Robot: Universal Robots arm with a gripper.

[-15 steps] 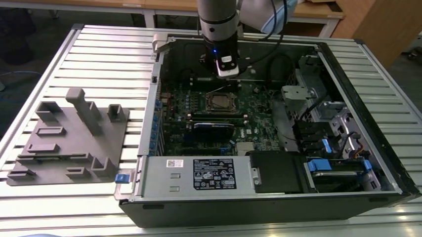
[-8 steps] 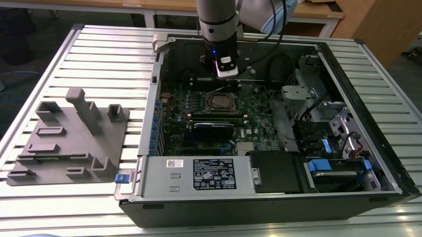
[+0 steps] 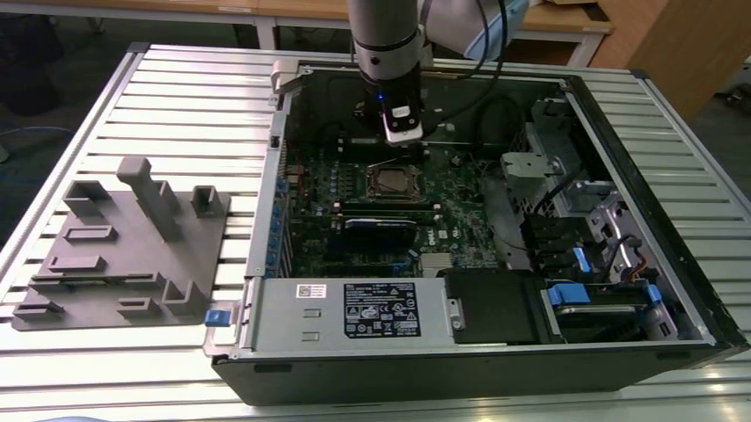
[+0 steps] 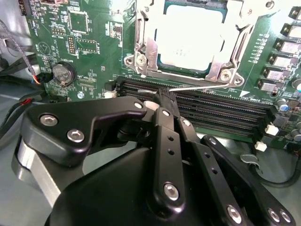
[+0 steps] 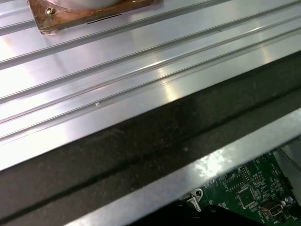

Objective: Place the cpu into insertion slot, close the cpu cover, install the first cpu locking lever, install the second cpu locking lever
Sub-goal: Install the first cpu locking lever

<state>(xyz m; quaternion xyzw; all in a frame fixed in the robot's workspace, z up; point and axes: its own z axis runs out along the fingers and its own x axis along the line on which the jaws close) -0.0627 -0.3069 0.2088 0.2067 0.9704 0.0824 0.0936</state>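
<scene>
We are looking down into an open computer case [image 3: 657, 290] lying on a slatted metal table [image 3: 176, 105]. The arm [image 3: 385, 44] is reaching down into the far part of the case, and the gripper [image 4: 164, 95] is hanging just beyond the insertion slot [image 3: 396, 182], near it but not touching it. In the second wrist view its black fingers [image 4: 165, 122] are pressed together with nothing between them, their tip over the long black memory slots [image 4: 211, 110] beside the socket. The cpu [image 4: 188, 35] is sitting in the socket on the green circuit board [image 4: 89, 52], its pale metal top showing through the square window of the cpu cover [image 4: 146, 47], which is lying down around it. We cannot tell whether the levers are latched. On the exterior view's left, a grey fixture block [image 3: 123, 246] is resting on the table, well apart from the case.
</scene>
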